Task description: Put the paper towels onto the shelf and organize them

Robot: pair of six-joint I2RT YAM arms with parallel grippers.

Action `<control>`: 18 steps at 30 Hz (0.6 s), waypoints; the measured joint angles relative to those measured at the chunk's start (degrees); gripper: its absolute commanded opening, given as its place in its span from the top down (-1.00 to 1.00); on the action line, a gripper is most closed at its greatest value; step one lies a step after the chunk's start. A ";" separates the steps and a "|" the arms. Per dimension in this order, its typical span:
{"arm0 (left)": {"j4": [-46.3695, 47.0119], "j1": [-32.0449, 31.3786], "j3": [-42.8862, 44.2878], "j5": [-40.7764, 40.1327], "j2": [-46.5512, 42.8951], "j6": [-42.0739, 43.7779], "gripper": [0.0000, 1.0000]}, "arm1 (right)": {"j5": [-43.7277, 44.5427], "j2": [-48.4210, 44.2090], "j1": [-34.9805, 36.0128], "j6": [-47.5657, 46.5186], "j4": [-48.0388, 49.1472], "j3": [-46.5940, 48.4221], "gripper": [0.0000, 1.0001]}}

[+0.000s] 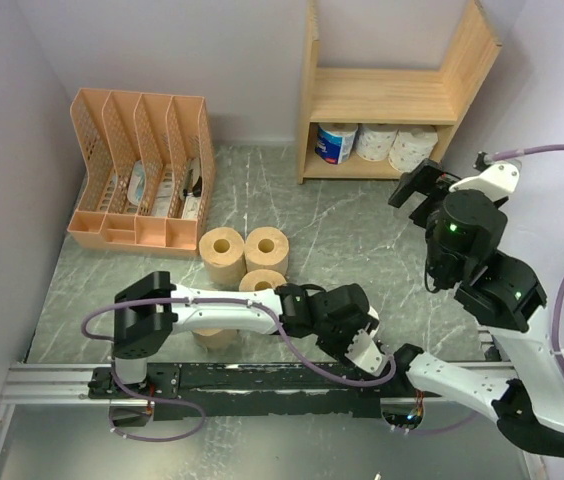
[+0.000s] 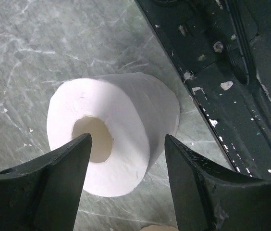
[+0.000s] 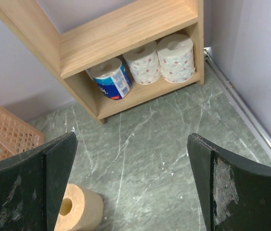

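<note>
My left gripper point(image 1: 374, 358) is open, low over the table by the near rail. In the left wrist view point(image 2: 128, 144) its fingers straddle a white paper towel roll point(image 2: 111, 130) standing just beyond the tips, not touching it. That roll is hidden in the top view. My right gripper point(image 1: 422, 190) is open and empty, raised before the wooden shelf point(image 1: 382, 95). The lower tier holds a blue-marked white roll point(image 1: 337, 142) and two white rolls point(image 1: 375, 140) point(image 1: 412, 147). Three tan rolls point(image 1: 222, 250) point(image 1: 267, 248) point(image 1: 262, 283) stand mid-table. A fourth point(image 1: 214, 338) lies under my left arm.
An orange-pink file organizer point(image 1: 142, 170) stands at the back left. The black rail point(image 2: 222, 62) runs close beside the white roll. The shelf's upper tier point(image 3: 126, 29) holds nothing. A wall point(image 3: 255, 72) runs along the right of the shelf.
</note>
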 measured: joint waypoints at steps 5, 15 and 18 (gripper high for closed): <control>0.81 -0.09 0.09 -1.53 2.27 0.09 -0.28 | 0.09 -2.40 -0.02 -1.20 0.07 0.00 -0.98; 1.86 -0.24 1.40 -5.49 4.13 0.94 0.86 | 0.07 -5.20 -0.02 -1.84 0.17 -0.90 -0.98; 2.45 0.55 1.40 -7.43 4.22 1.20 0.86 | 0.09 -6.12 -0.02 -1.84 0.26 -1.77 -0.98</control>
